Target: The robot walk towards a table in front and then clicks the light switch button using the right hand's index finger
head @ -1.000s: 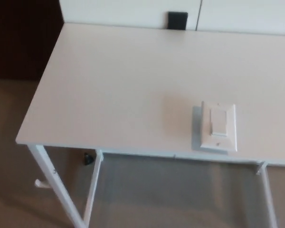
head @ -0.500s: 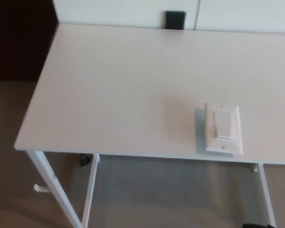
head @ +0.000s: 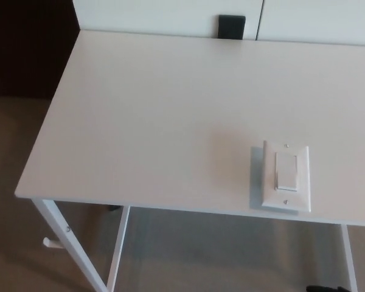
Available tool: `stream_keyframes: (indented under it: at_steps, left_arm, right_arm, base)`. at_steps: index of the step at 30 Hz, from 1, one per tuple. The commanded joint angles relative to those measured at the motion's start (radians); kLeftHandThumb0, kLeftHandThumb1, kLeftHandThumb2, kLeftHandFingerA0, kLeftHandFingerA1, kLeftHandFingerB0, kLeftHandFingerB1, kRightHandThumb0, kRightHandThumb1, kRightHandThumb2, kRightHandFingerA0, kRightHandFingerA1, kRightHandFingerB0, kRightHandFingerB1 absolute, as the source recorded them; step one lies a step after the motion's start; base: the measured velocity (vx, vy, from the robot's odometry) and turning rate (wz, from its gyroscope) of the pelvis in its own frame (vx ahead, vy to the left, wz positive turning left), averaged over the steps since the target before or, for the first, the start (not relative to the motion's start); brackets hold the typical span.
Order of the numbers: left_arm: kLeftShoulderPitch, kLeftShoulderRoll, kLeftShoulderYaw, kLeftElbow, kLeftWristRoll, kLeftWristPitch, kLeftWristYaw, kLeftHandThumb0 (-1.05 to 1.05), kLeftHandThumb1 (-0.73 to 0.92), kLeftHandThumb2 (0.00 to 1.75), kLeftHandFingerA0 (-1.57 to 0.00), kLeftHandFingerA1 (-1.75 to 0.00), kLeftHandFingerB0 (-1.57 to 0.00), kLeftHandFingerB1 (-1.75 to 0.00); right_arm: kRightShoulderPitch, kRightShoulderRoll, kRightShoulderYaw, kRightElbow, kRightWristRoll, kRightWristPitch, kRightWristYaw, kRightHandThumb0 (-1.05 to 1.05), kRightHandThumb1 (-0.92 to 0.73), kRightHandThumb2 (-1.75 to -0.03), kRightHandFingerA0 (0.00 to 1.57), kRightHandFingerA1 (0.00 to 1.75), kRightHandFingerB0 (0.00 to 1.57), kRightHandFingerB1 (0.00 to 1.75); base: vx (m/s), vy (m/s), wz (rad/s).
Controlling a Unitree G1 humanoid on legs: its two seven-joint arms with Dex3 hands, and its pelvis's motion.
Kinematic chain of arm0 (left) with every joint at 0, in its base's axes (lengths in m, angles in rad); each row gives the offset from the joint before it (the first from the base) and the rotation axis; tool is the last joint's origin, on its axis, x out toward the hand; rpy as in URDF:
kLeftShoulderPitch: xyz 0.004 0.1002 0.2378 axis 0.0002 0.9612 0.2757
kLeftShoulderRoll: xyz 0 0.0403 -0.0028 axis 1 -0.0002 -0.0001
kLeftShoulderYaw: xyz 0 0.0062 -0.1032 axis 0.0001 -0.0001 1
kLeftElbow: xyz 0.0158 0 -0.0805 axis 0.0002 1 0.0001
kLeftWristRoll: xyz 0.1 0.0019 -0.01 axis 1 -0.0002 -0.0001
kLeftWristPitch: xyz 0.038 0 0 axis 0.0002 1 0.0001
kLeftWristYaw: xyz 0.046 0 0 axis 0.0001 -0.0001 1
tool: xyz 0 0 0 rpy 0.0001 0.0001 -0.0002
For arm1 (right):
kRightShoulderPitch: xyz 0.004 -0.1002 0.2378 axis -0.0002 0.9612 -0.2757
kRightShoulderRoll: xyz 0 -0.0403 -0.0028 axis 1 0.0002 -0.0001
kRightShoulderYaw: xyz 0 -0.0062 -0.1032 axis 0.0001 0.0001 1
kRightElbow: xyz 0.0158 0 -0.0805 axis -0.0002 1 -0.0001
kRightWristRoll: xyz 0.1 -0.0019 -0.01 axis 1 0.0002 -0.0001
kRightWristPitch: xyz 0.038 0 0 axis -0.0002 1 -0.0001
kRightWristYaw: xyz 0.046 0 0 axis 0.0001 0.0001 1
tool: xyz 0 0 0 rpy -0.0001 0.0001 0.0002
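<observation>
No writing can be read on the white light switch (head: 286, 177), which lies flat near the front edge of the white bench (head: 152, 115), toward its right; only the dark tip of one hand shows, so the fingers' state cannot be told

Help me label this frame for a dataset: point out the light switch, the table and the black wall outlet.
light switch (head: 286, 172), head view, on the rocker's middle.
table (head: 146, 109), head view, on a bare part of the top.
black wall outlet (head: 231, 26), head view, on its face.
</observation>
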Motion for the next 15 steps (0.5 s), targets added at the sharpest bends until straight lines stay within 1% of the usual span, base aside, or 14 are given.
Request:
stream_keyframes:
  at_steps: [1, 2, 4, 5, 8, 9, 10, 11, 12, 13, 14, 15]
  left_arm:
    - [0.012, 0.013, 0.0, -0.014, 0.02, 0.003, 0.011, -0.13, 0.61, 0.58, -0.41, -0.38, -0.31, -0.34]
    - [0.007, 0.013, 0.0, -0.015, 0.01, -0.001, 0.002, -0.12, 0.63, 0.59, -0.38, -0.38, -0.28, -0.34]
    - [0.007, 0.015, -0.001, -0.022, 0.018, -0.002, 0.008, -0.12, 0.62, 0.58, -0.4, -0.38, -0.3, -0.34]
    - [0.003, 0.015, 0.002, -0.013, 0.008, -0.005, 0.001, -0.12, 0.62, 0.58, -0.39, -0.39, -0.29, -0.34]
    - [-0.007, 0.019, 0.003, -0.033, 0.014, 0.027, 0.011, -0.13, 0.61, 0.58, -0.4, -0.37, -0.3, -0.33]
    - [-0.005, 0.018, 0.003, -0.035, 0.014, 0.031, 0.013, -0.13, 0.61, 0.58, -0.4, -0.37, -0.3, -0.33]
    - [0.01, 0.016, 0.006, -0.029, 0.01, 0.012, 0.008, -0.09, 0.62, 0.58, -0.4, -0.38, -0.3, -0.34]
    - [0.014, 0.015, 0.01, -0.021, 0.003, -0.001, 0.003, -0.08, 0.62, 0.58, -0.39, -0.39, -0.3, -0.34]
    - [0.012, 0.021, 0.011, -0.007, 0.008, -0.017, 0.002, -0.13, 0.62, 0.58, -0.41, -0.4, -0.3, -0.34]
    - [0.013, 0.029, 0.008, 0.004, 0.025, -0.035, 0.004, -0.13, 0.62, 0.58, -0.41, -0.4, -0.3, -0.34]
    - [0.007, 0.031, 0.01, -0.002, 0.021, -0.026, 0.004, -0.14, 0.6, 0.57, -0.41, -0.39, -0.31, -0.34]
    - [0.005, 0.031, 0.01, -0.008, 0.02, -0.021, 0.005, -0.14, 0.6, 0.57, -0.41, -0.39, -0.31, -0.34]
  right_arm:
    - [0.005, -0.01, -0.004, 0.009, 0.004, 0.002, 0.005, -0.17, -0.56, -0.56, 0.51, 0.52, 0.37, 0.41]
    - [0.002, -0.011, -0.003, 0.005, 0.001, 0.005, 0.005, -0.17, -0.57, -0.56, 0.51, 0.52, 0.37, 0.4]
    - [0.001, -0.016, 0.003, -0.001, -0.011, 0.004, 0.002, -0.19, -0.56, -0.56, 0.52, 0.52, 0.37, 0.41]
    - [0.003, -0.02, 0.01, -0.005, -0.027, -0.001, -0.005, -0.26, -0.49, -0.64, 0.5, 0.55, 0.35, 0.45]
    - [0.001, -0.025, 0.031, -0.033, -0.065, -0.011, -0.023, -0.29, -0.47, -0.65, 0.5, 0.57, 0.37, 0.47]
    - [0.005, -0.026, 0.034, -0.039, -0.067, -0.011, -0.024, -0.29, -0.47, -0.65, 0.5, 0.57, 0.37, 0.47]
    - [0.044, -0.025, 0.05, -0.079, -0.076, -0.018, -0.023, -0.29, -0.47, -0.65, 0.51, 0.56, 0.37, 0.46]
    - [0.065, -0.027, 0.062, -0.106, -0.083, -0.023, -0.02, -0.23, -0.56, -0.56, 0.55, 0.52, 0.39, 0.41]
    - [0.077, -0.027, 0.071, -0.127, -0.081, -0.031, -0.012, -0.29, -0.46, -0.65, 0.53, 0.59, 0.35, 0.48]
    - [0.09, -0.027, 0.078, -0.148, -0.073, -0.038, -0.004, -0.29, -0.46, -0.65, 0.53, 0.59, 0.35, 0.48]
    - [0.092, -0.022, 0.084, -0.172, -0.063, -0.027, 0.002, -0.28, -0.46, -0.65, 0.53, 0.6, 0.35, 0.49]
    - [0.099, -0.022, 0.088, -0.196, -0.049, -0.013, 0.014, -0.21, -0.56, -0.56, 0.53, 0.55, 0.36, 0.42]
  base:
    - [0.0, 0.0, 0.0]
    - [0.0, 0.0, 0.0]
    - [0.0, 0.0, 0.0]
    - [0.0, 0.0, 0.0]
    - [0.0, 0.0, 0.0]
    - [0.0, 0.0, 0.0]
    - [0.0, 0.0, 0.0]
    - [0.0, 0.0, 0.0]
    - [0.0, 0.0, 0.0]
    - [0.0, 0.0, 0.0]
    - [0.0, 0.0, 0.0]
    - [0.0, 0.0, 0.0]
